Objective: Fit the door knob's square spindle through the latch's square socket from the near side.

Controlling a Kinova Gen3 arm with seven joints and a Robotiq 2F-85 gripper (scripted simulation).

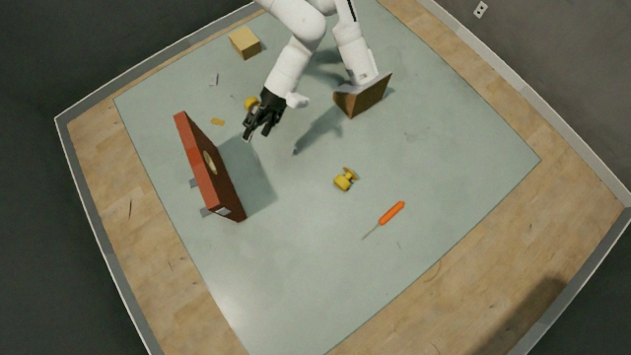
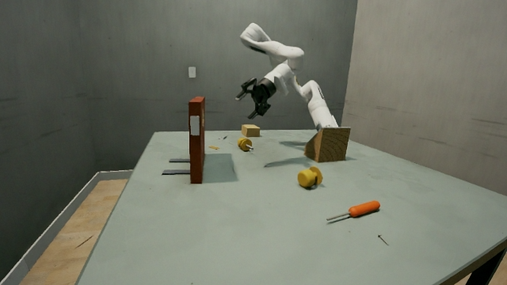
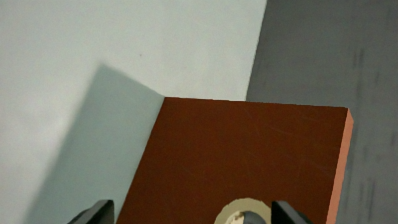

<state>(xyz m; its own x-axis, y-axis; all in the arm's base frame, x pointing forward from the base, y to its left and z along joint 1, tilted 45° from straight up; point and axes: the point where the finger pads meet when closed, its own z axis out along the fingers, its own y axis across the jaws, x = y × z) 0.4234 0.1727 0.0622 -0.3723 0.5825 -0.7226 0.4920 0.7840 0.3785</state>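
The red-brown wooden door slab (image 1: 197, 148) (image 2: 196, 150) (image 3: 240, 160) stands upright on the grey-green mat. Its round latch socket (image 1: 210, 163) (image 3: 243, 214) is on the face towards the arm. My gripper (image 1: 256, 134) (image 2: 244, 107) (image 3: 192, 219) is open and empty. It hangs in the air a short way from that face, near the slab's top. A yellow knob with a thin grey spindle (image 1: 251, 104) (image 2: 245, 143) lies on the mat behind the gripper, partly hidden in the overhead view. A second yellow knob (image 1: 345, 178) (image 2: 310, 176) lies mid-table; I see no spindle on it.
An orange-handled screwdriver (image 1: 391, 213) (image 2: 364, 208) lies towards the front right. A wooden wedge block (image 1: 362, 96) (image 2: 329, 144) sits at the arm's base. A small wooden cube (image 1: 245, 41) (image 2: 250, 130) stands at the back. Two grey foot strips (image 2: 176, 166) stick out behind the slab.
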